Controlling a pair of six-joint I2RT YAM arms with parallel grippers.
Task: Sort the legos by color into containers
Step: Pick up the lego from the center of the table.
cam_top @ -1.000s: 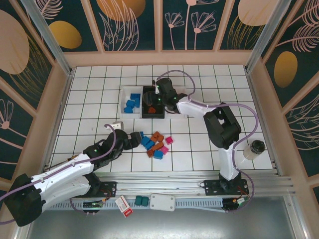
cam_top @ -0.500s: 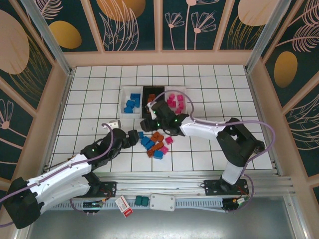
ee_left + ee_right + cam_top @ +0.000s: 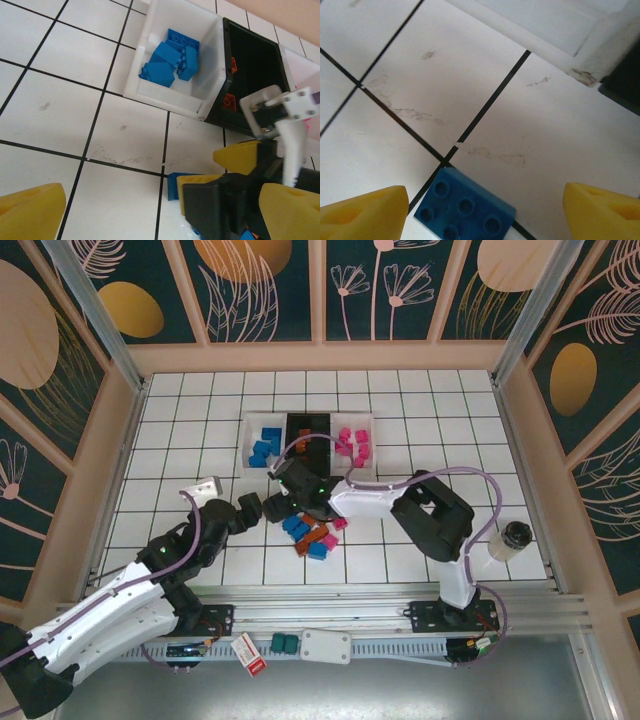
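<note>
Item: one blue lego [image 3: 465, 210], studs up, lying flat on the white tiled table [image 3: 180, 440] across a dark grout line. It is sitting at the far-left edge of the loose pile of legos [image 3: 312, 536], just near of the seam where the left white container [image 3: 165, 90] is meeting the black container [image 3: 255, 65]. Its long axis is running on a slant to the line between the fingers, not square to it. Attending hand: the right gripper [image 3: 481, 210] is hovering directly above, jaws spread and holding nothing. One yellow fingertip [image 3: 362, 212] is standing off each side of the brick, neither touching it, and the brick is sitting closer to one than the other. Second hand: the left gripper [image 3: 160, 212] is hanging just left of the same spot, jaws fully apart and empty, crowding the right gripper's body. Judgement: the right arm is the nearer and appears to be lining up the pick; a small wrist turn would be squaring its fingers to the brick's sides. Destination: the white container holding blue bricks [image 3: 172, 55] is lying far and slightly left of the lego.
</note>
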